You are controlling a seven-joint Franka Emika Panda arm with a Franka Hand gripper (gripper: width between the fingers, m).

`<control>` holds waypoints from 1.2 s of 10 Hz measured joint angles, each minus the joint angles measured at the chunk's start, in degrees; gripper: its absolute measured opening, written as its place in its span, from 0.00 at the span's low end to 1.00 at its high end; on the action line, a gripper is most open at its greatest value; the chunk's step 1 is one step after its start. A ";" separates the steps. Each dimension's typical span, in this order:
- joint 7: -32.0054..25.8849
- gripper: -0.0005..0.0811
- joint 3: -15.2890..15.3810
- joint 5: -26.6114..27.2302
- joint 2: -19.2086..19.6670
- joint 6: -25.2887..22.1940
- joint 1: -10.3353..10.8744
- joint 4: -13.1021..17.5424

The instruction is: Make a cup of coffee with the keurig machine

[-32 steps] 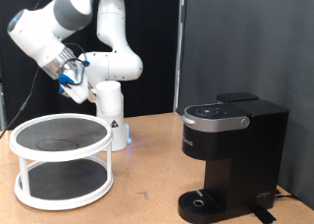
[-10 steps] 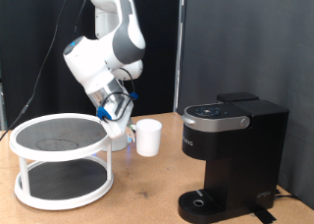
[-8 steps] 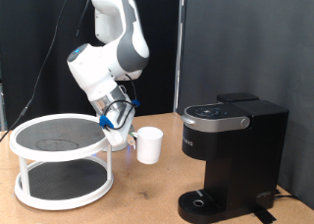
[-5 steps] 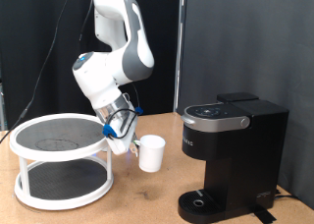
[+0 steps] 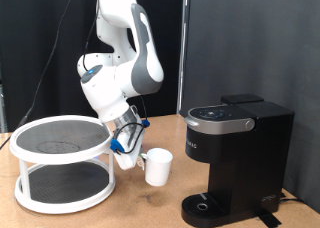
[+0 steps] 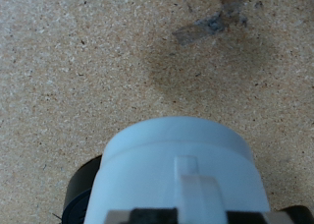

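Your two-finger gripper is clamped on the plain white cylindrical cup, just above the speckled tan tabletop. The white two-tier round rack flanks it on the exterior view's left; the boxy matte black keurig machine stands right.

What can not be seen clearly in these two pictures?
- Exterior view: the end effector fingers are too small to tell their grip on the plain white cylindrical mug.
- Wrist view: the mug fills the foreground, with only the fingertips in view; its bottom is cut off.
- The boxy black coffee machine: pod chamber hidden under its closed lid.
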 joint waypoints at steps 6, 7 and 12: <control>-3.04 0.10 1.88 3.48 4.39 3.19 0.08 1.50; -4.41 0.10 2.34 5.31 4.91 3.44 0.09 1.91; -6.99 0.10 5.39 10.28 7.37 4.93 0.24 4.64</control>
